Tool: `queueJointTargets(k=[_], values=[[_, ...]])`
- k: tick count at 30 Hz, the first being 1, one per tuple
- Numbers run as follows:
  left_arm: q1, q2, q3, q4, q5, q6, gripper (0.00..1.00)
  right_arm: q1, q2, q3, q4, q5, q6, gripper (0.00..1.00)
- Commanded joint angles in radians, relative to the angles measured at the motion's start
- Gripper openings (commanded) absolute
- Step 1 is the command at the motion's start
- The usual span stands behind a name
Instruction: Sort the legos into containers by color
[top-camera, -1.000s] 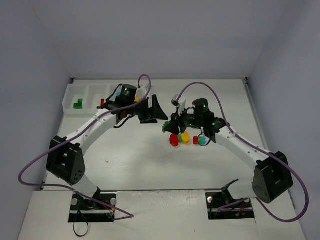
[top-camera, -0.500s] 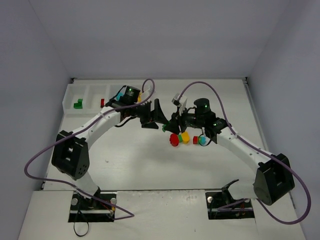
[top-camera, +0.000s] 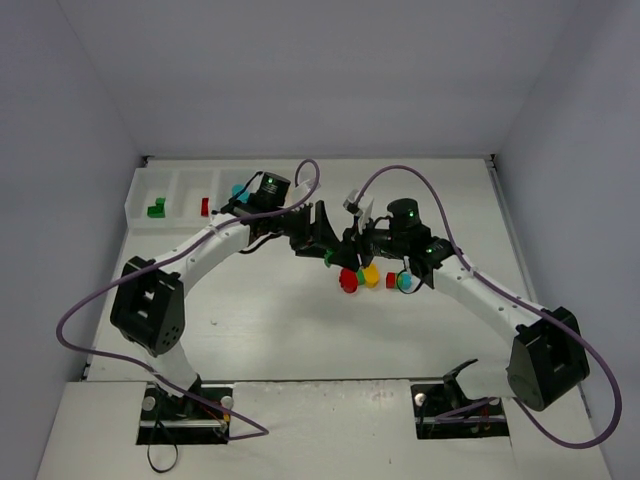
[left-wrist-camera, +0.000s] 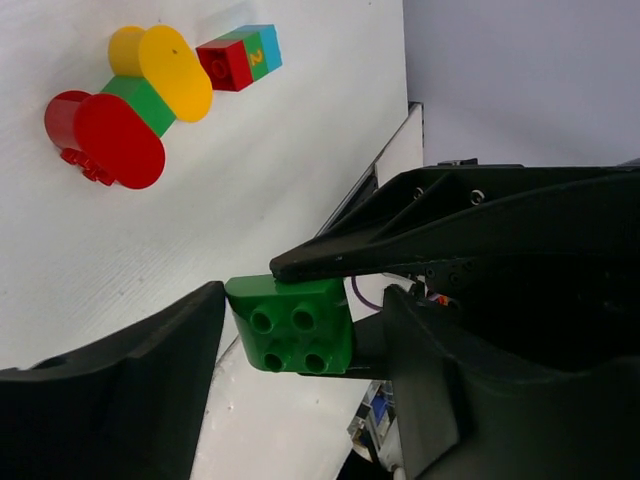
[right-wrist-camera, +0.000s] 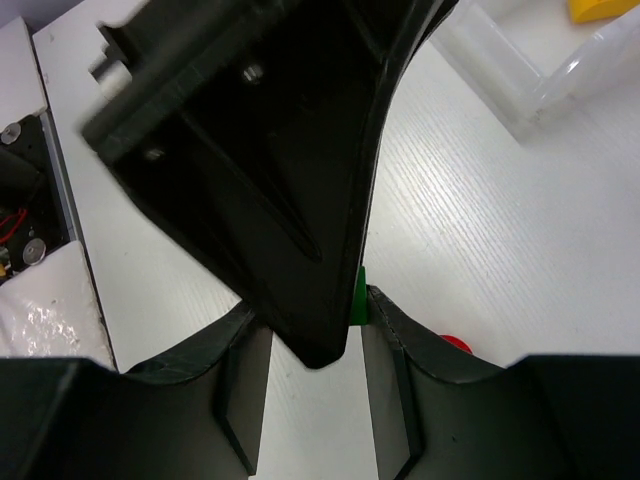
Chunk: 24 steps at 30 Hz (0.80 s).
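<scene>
A green brick (top-camera: 328, 257) hangs above the table between the two arms. My right gripper (top-camera: 336, 254) is shut on it; in the left wrist view its black fingers pinch the green brick (left-wrist-camera: 292, 325) from above and behind. My left gripper (top-camera: 324, 240) is open, with one finger on each side of the brick (left-wrist-camera: 300, 305). In the right wrist view my right gripper (right-wrist-camera: 315, 345) shows only a green sliver (right-wrist-camera: 358, 295), because a left finger (right-wrist-camera: 290, 200) fills the gap. The containers tray (top-camera: 178, 186) lies at the far left.
The tray holds a green brick (top-camera: 156, 209), a red brick (top-camera: 205, 205) and a cyan brick (top-camera: 238, 190). A red round piece (top-camera: 348, 279), a yellow brick (top-camera: 370, 275) and a cyan round piece (top-camera: 406, 281) lie under the grippers. The left wrist view shows multicoloured stacks (left-wrist-camera: 130, 105).
My left arm has swung right from near the tray, and its open fingers now straddle the green brick. My right gripper has stayed in place holding the brick.
</scene>
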Motion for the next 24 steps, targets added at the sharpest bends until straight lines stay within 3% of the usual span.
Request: queueJointTargets(k=[1,4,6,7,13,14,17,18,24], values=[[-0.018,-0.014,0.049,0.044,0.056,-0.014,0.48,0.001,-0.041,0.008,0.081,-0.005,0.006,0.0],[-0.018,-0.013,0.04,0.04,0.062,-0.014,0.26,0.001,-0.041,0.005,0.084,0.006,0.004,0.0],[-0.019,-0.013,0.037,0.038,0.081,-0.015,0.19,0.0,-0.043,0.001,0.085,0.014,0.004,0.0],[-0.018,-0.019,0.028,0.037,0.085,-0.017,0.08,0.0,-0.041,0.001,0.091,0.024,0.006,0.0],[-0.016,-0.02,0.032,0.037,0.085,-0.015,0.06,0.0,-0.037,0.0,0.099,0.026,0.006,0.0],[-0.015,-0.019,0.038,0.02,0.081,-0.014,0.22,0.0,-0.037,0.0,0.1,0.026,0.007,0.0],[-0.007,-0.028,0.042,0.003,0.064,0.003,0.53,0.0,-0.04,-0.002,0.099,0.035,0.012,0.0],[-0.005,-0.034,0.039,0.003,0.053,0.009,0.68,0.0,-0.04,-0.003,0.099,0.037,0.015,0.0],[0.079,-0.114,-0.003,0.02,-0.029,0.086,0.73,-0.009,-0.018,0.003,0.103,0.001,0.069,0.0]])
